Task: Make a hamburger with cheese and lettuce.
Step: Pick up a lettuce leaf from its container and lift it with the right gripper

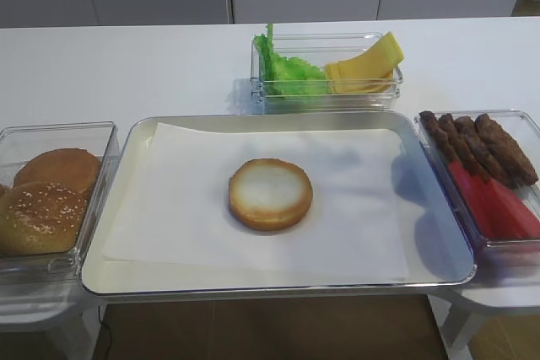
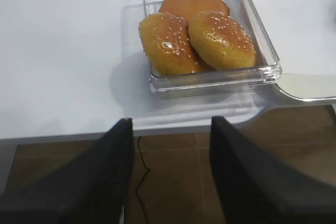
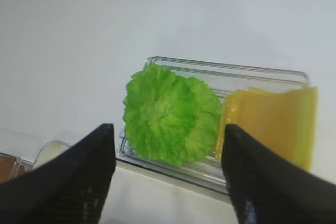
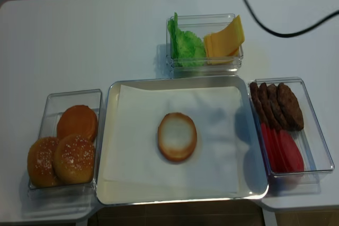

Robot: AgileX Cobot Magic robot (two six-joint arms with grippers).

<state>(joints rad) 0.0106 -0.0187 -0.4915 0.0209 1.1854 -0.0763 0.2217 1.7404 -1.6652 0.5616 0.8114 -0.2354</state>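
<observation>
The hamburger bun half [image 1: 270, 194] lies cut face up in the middle of the paper-lined metal tray [image 1: 278, 290]. Behind the tray, a clear box [image 1: 329, 94] holds the frilly green lettuce [image 1: 287, 69] on the left and the stacked yellow cheese [image 1: 367, 67] on the right. In the right wrist view my right gripper [image 3: 168, 182] is open and empty above the tray's far edge, with the lettuce [image 3: 170, 114] straight ahead and the cheese [image 3: 273, 124] to its right. My left gripper [image 2: 170, 177] is open and empty over the floor, in front of the table edge. Only the edge of my right gripper appears at the top of the realsense view.
A clear box of sesame buns [image 1: 51, 196] stands left of the tray, just ahead of the left gripper in its wrist view [image 2: 205, 35]. A clear box on the right holds brown patties [image 1: 485, 145] and red slices [image 1: 498, 204]. A black cable [image 4: 275, 27] hangs at the back right.
</observation>
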